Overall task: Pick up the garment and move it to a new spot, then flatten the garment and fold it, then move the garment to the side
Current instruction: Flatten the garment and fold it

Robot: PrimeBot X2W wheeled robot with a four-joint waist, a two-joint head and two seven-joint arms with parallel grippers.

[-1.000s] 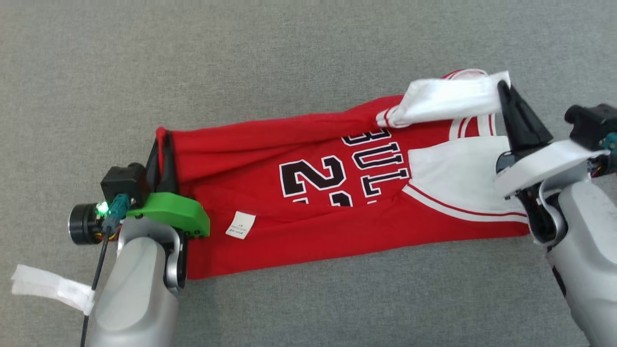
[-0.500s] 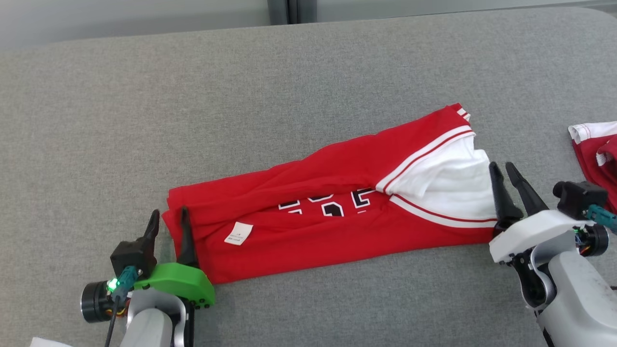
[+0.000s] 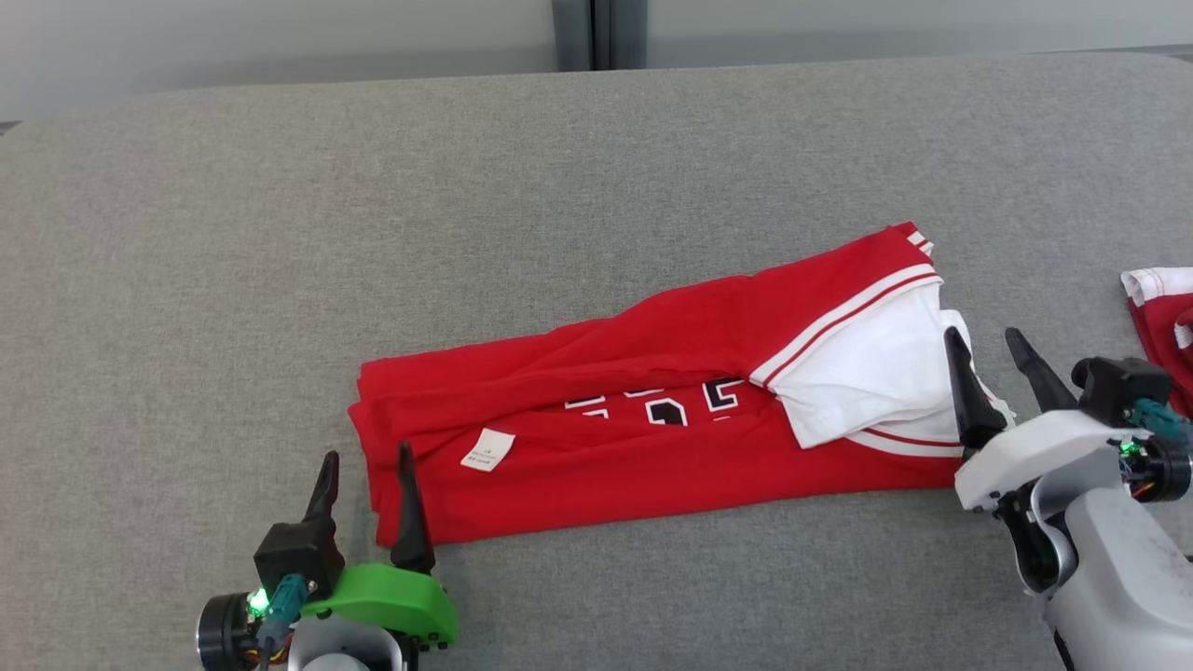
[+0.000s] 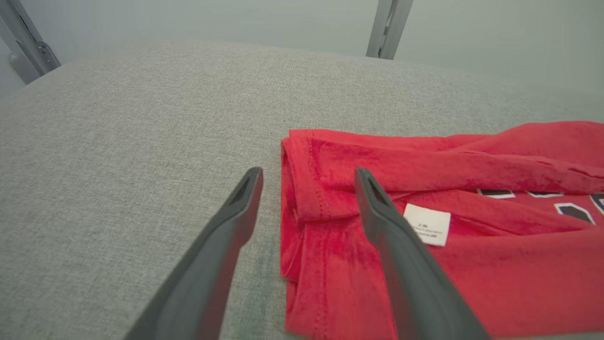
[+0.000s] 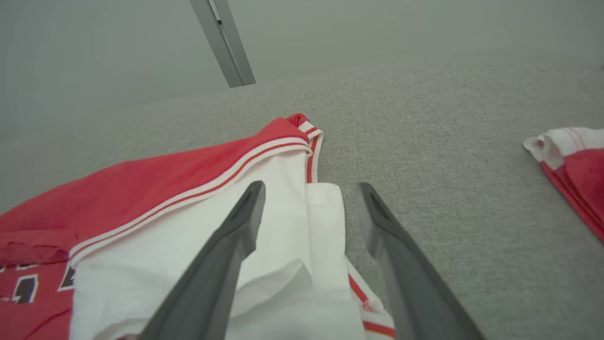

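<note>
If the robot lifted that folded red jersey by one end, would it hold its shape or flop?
Probably flop: the red jersey lies in soft, wrinkled folds, so lifted by one end it would likely sag and unfold. It looks thin, so likely light. Pushed across the grey fabric surface, it would probably bunch up.

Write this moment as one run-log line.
garment: folded on grey surface | left claw: open, hem end | right claw: open, white end | held: nothing
</note>
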